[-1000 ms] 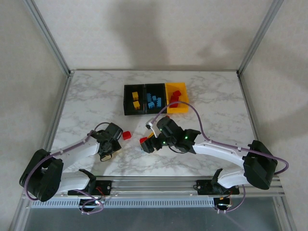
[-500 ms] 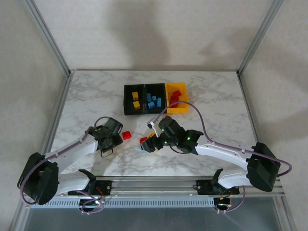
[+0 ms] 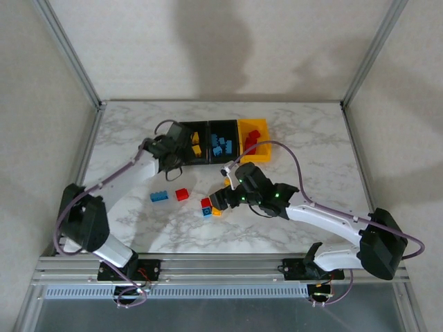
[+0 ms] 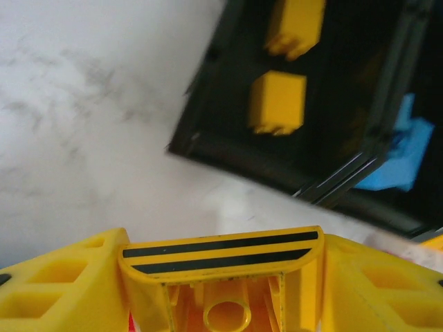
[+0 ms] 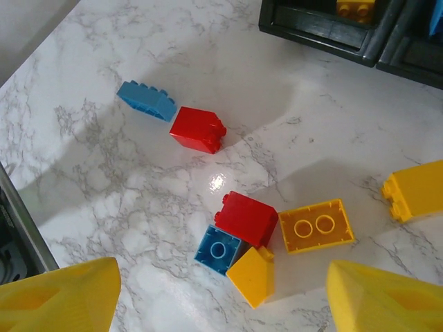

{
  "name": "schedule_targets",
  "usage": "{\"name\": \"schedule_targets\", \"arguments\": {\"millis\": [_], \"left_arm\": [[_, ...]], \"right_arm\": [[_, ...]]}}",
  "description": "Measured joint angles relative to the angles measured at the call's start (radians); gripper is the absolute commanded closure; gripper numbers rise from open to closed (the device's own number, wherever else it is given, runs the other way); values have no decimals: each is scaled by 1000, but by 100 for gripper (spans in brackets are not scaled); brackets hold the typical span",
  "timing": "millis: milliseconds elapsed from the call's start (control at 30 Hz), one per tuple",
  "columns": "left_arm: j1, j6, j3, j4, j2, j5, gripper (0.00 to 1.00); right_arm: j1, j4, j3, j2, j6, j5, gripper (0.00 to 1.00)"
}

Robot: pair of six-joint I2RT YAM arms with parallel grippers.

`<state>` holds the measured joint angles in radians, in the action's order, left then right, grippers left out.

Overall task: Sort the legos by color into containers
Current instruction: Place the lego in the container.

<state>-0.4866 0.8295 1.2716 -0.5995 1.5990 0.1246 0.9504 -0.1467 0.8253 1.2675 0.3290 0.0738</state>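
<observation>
Within the last second the left arm has swung from the near-left of the worktop [image 3: 124,138], beside the loose red brick [image 3: 182,194], out towards 12 o'clock. Its left end effector [image 3: 181,142] now hangs at the near-left corner of the left black bin [image 3: 194,163]. In the left wrist view it is clenched on a striped yellow lego [image 4: 221,252], whose hollow underside faces the camera. Two yellow bricks [image 4: 277,102] already lie in that bin. The carry looks nearly finished, and the piece probably needs to go a little further in over the bin before it is let go.

With the arm gone, a flat blue brick [image 3: 160,197] shows at 9 o'clock of the loose red brick, touching it or just beside it.

The right arm has only edged forward. Its right end effector [image 5: 221,294] is released, with the jaws wide and empty. It hovers above a tight cluster near the worktop's centre: a red brick [image 5: 249,218], a small blue brick [image 5: 218,250], a yellow brick [image 5: 252,275] and a two-stud yellow brick [image 5: 315,226]. Another yellow brick [image 5: 415,190] lies at 3 o'clock of the cluster.

The middle black bin [image 3: 223,160] holds blue bricks and the yellow-orange bin [image 3: 252,158] holds red ones. Judging by these, sorting is well along, with about seven bricks left on the worktop.
</observation>
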Motion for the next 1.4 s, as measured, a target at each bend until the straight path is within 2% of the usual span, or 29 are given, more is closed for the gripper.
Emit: {"name": "schedule_targets", "arguments": {"millis": [267,600,1167,1400], "left_arm": [[15,-19,363,-3,308,0,43],[37,-14,572,-39,543,0,42],[59,35,615,-57,585,24,40],[65,49,615,-56,598,26,31]], "right_arm": [[-13,-12,-10,-65,27,-58,22],[-66,-30,-10,-65,49,-159,22],[-74,-30,-43,-103,55,-159,22],[-74,-30,-45,-122,57,-160,22]]}}
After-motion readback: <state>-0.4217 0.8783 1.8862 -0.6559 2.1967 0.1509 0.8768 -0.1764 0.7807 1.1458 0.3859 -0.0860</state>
